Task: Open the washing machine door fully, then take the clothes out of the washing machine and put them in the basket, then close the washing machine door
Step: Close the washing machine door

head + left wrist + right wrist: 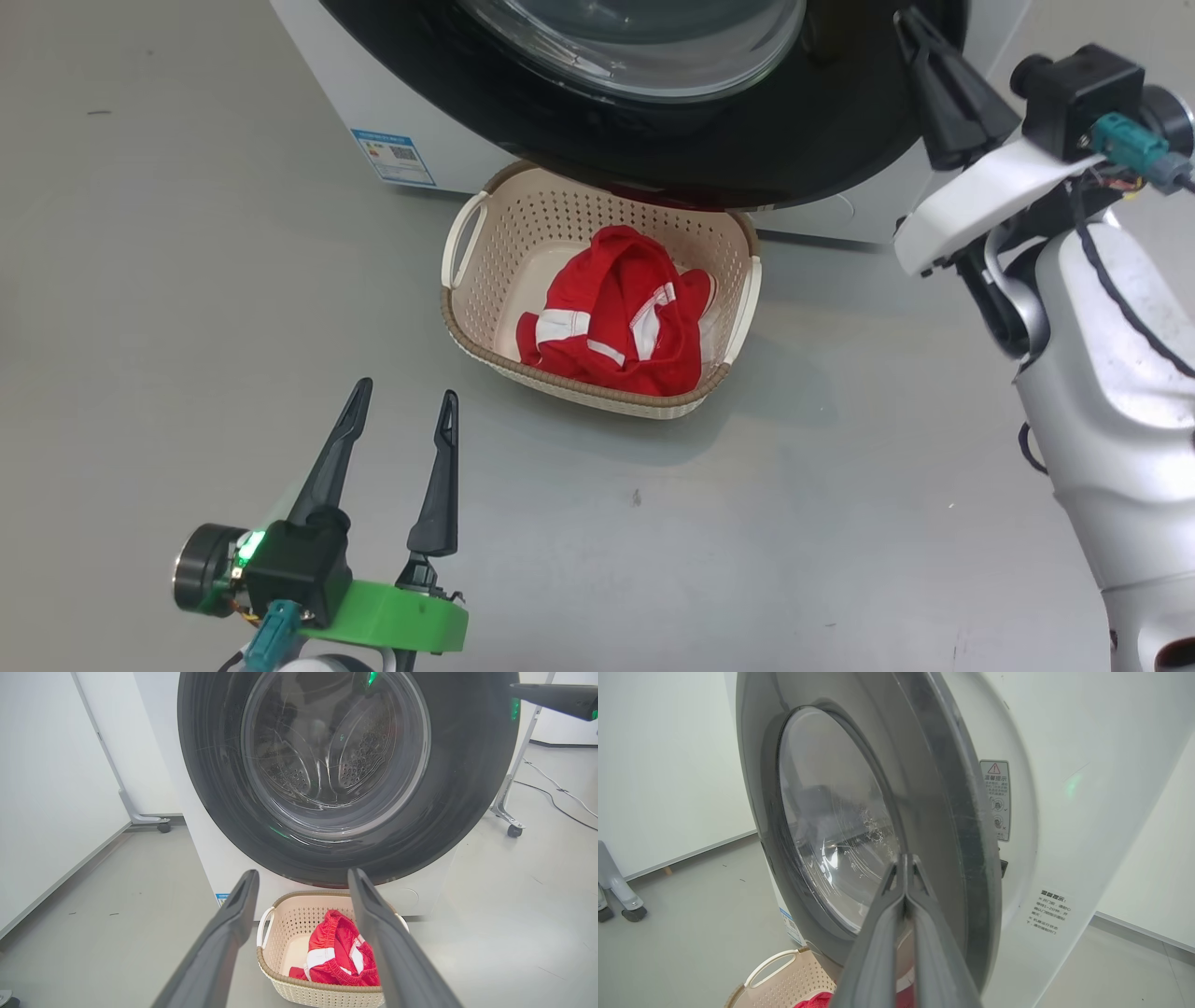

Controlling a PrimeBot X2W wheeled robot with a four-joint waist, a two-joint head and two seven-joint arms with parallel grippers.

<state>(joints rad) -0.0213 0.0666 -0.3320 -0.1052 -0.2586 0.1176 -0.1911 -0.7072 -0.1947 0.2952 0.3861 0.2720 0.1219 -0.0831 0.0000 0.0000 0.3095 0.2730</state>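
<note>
So the clothes [621, 313] sit in the basket [597, 390], just below the washing machine door [747, 159] at 12 o'clock. Left gripper [407, 390] hangs spread wide and empty at the basket's 7 o'clock. The right gripper [904, 858], fingers pinched together, is by the door's rim at 2 o'clock.

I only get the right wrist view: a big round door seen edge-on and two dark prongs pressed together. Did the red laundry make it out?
Observer: Yes. In the head view the clothes lie heaped in the basket, which sits on the floor below the washing machine door.
Operator: Anything left inside?
Observer: In the left wrist view, the drum seen through the door looks like bare steel.
Operator: And the other arm?
Observer: The left tool hangs open and empty over the floor, left of the basket and nearer the robot.
</note>
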